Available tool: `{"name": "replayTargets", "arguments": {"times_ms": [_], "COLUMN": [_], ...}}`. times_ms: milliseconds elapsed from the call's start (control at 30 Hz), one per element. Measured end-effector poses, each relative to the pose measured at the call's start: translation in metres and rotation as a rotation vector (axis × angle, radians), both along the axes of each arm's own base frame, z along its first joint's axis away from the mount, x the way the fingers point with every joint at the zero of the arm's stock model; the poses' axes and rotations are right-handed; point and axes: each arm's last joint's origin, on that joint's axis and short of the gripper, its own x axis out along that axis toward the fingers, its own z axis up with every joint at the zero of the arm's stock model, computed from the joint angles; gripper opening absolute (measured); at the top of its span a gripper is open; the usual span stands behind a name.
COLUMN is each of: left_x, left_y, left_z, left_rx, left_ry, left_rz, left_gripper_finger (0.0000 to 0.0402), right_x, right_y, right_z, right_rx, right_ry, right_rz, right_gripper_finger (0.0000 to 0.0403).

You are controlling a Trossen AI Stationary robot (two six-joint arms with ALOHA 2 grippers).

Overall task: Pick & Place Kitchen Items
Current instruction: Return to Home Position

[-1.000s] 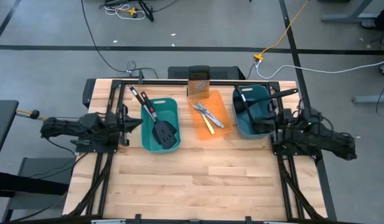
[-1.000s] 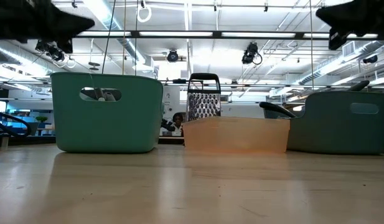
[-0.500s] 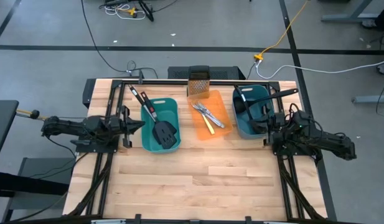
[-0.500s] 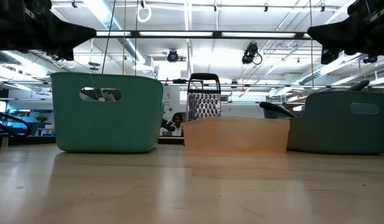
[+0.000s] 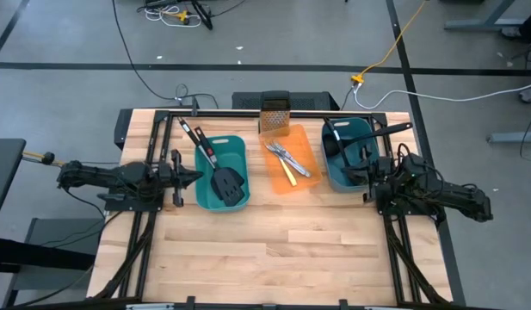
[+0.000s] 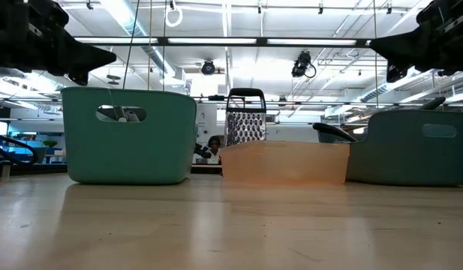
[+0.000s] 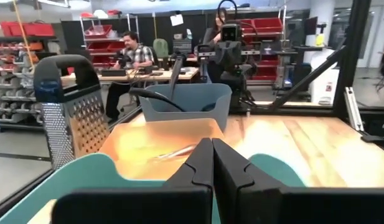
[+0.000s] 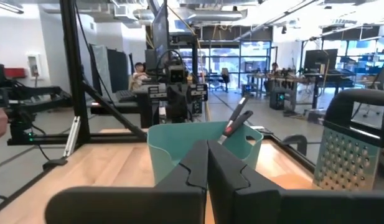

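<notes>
Two black slotted spatulas (image 5: 228, 182) lie in the left teal tub (image 5: 206, 185), their handles leaning out over its far left rim; one handle has a red mark (image 8: 232, 126). Two silver knives (image 5: 290, 156) and a yellow-handled knife (image 5: 287, 173) lie in the orange tray (image 5: 303, 174). Black ladles (image 5: 344, 145) sit in the right teal tub (image 5: 334, 176), a handle (image 5: 394, 129) sticking out over its far right rim. My left gripper (image 5: 194, 176) (image 7: 211, 155) is shut and empty, left of the left tub. My right gripper (image 5: 367, 179) (image 8: 207, 155) is shut and empty at the right tub's right rim.
A brownish box grater (image 5: 274, 112) stands at the far edge behind the orange tray. Black frame rails (image 5: 248, 113) run along the table's far edge and sides. Bare wood (image 5: 274, 250) fills the near half of the table. People sit at desks (image 7: 132, 53) in the room beyond.
Both grippers have come down a little, staying shut. My right gripper has also gone toward the table's left, closer to the right teal tub. The utensils, tubs and tray have kept still.
</notes>
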Motion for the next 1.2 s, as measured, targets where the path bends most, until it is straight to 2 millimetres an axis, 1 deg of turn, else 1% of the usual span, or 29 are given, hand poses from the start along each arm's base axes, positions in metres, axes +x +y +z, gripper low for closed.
{"name": "replayTargets", "arguments": {"times_ms": [167,333,433,667,900,1033,1200], "left_x": [0.000,0.000,0.000,0.000,0.000,0.000,0.000], "left_y": [0.000,0.000,0.000,-0.001,-0.001,-0.001,0.000], "left_z": [-0.002,-0.003,-0.003,-0.003,-0.002,-0.002,-0.002], "left_rx": [-0.006,-0.025,-0.031,-0.038,-0.051,-0.028,-0.024], "left_ry": [0.023,0.028,0.027,0.025,0.013,0.018,0.020], "left_rz": [-0.008,-0.009,-0.012,-0.019,-0.044,-0.039,-0.018], "left_gripper_finger": [0.0000,0.0000,0.0001,0.0001,0.0014,0.0015,0.0016], "right_x": [0.001,0.004,0.004,0.004,0.004,0.003,0.003], "right_y": [-0.001,-0.002,-0.003,-0.004,-0.004,-0.004,-0.006], "right_z": [-0.002,-0.015,-0.017,-0.014,-0.012,-0.010,-0.009], "right_rx": [0.004,0.012,0.035,0.030,0.033,0.025,0.012], "right_ry": [0.002,-0.005,0.016,-0.013,-0.032,-0.058,-0.062], "right_rz": [-0.024,-0.025,-0.053,-0.057,-0.055,-0.056,-0.134], "right_gripper_finger": [0.0006,0.0006,0.0006,0.0006,0.0006,0.0006,0.0017]}}
